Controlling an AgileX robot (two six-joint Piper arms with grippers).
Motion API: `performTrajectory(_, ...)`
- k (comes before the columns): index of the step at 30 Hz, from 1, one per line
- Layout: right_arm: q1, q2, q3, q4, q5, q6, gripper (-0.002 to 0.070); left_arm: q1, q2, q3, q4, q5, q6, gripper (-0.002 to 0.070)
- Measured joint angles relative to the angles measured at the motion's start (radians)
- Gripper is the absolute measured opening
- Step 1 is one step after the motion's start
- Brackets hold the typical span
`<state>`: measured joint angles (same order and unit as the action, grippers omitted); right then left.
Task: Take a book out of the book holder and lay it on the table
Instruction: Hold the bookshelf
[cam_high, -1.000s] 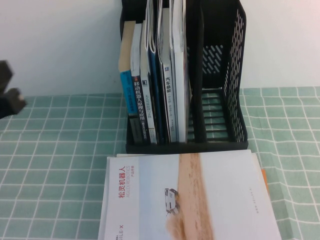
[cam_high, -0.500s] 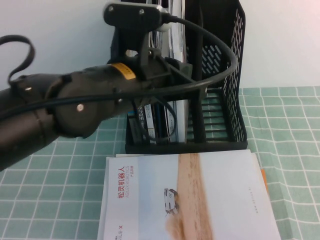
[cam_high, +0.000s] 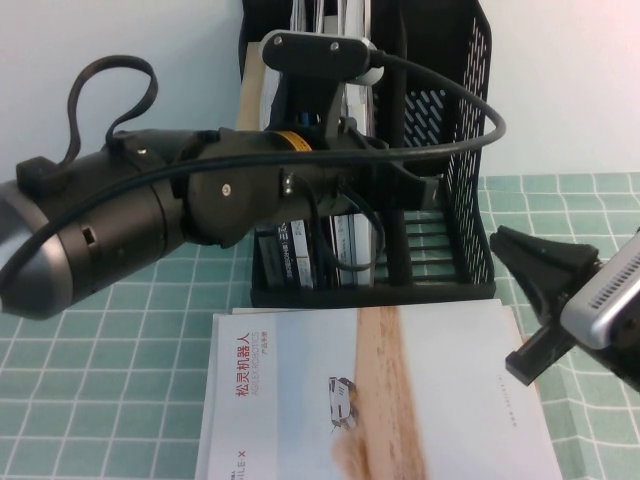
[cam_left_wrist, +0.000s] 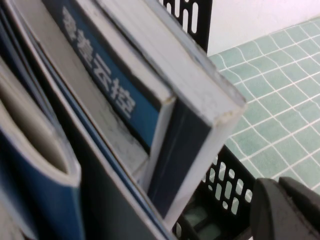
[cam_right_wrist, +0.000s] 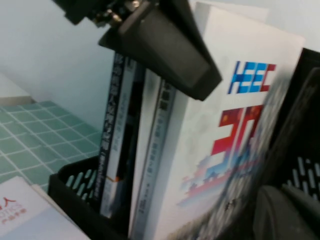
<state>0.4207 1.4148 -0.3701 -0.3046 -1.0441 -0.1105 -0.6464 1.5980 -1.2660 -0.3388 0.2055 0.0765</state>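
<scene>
The table (cam_high: 110, 300), green with a white grid, carries the holder (cam_high: 455, 150) at its far middle and a white book with a tan stripe (cam_high: 380, 400) lying flat at the near edge, just in front of the holder's base. A second ago neither arm reached the holder. Half a second ago the left arm was already across the books; now it reaches further right and a little lower, and the right arm has come in at the near right, where there was only cloth before.

The left arm (cam_high: 130, 235) is the biggest thing in the high view, running from the left edge across the front of the standing books. The left gripper (cam_high: 415, 185) sits at the divider between the books and the open slot; I cannot tell how its fingers stand. In the left wrist view, one finger (cam_left_wrist: 285, 210) lies close by the holder's perforated wall.

The book (cam_right_wrist: 225, 135) stands upright in the holder as the rightmost of the row, its cover facing the open right slot. The left gripper is in front of its upper part.

The right gripper (cam_high: 535, 275), pressed together, hovers near the holder's right front corner, over the striped book's right edge, apart from the book.

The right slot is open; cloth is open on both sides of the holder.
</scene>
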Motion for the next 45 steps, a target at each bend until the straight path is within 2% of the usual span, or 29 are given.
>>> performTrajectory(4, 0.038, 0.077, -0.002, 0.002, -0.071, -0.008, -0.0002, 0.000, 0.000, 0.000, 0.038, 0.010, -0.014, -0.0003)
performTrajectory(11, 0.065, 0.118, -0.006, 0.004, -0.083, -0.010, -0.0002, 0.000, -0.023, 0.000, 0.073, 0.084, -0.047, -0.0002)
performTrajectory(19, 0.067, 0.126, -0.019, 0.006, -0.094, -0.013, -0.0002, 0.006, -0.068, 0.000, 0.215, 0.152, -0.213, -0.0003)
performTrajectory(23, 0.067, 0.143, -0.026, 0.006, -0.095, -0.019, -0.0002, 0.034, -0.079, -0.002, 0.259, 0.126, -0.279, -0.0003)
performTrajectory(45, 0.067, 0.298, -0.197, -0.055, -0.097, 0.012, 0.0000, 0.044, -0.039, -0.005, 0.207, -0.051, -0.374, -0.0003)
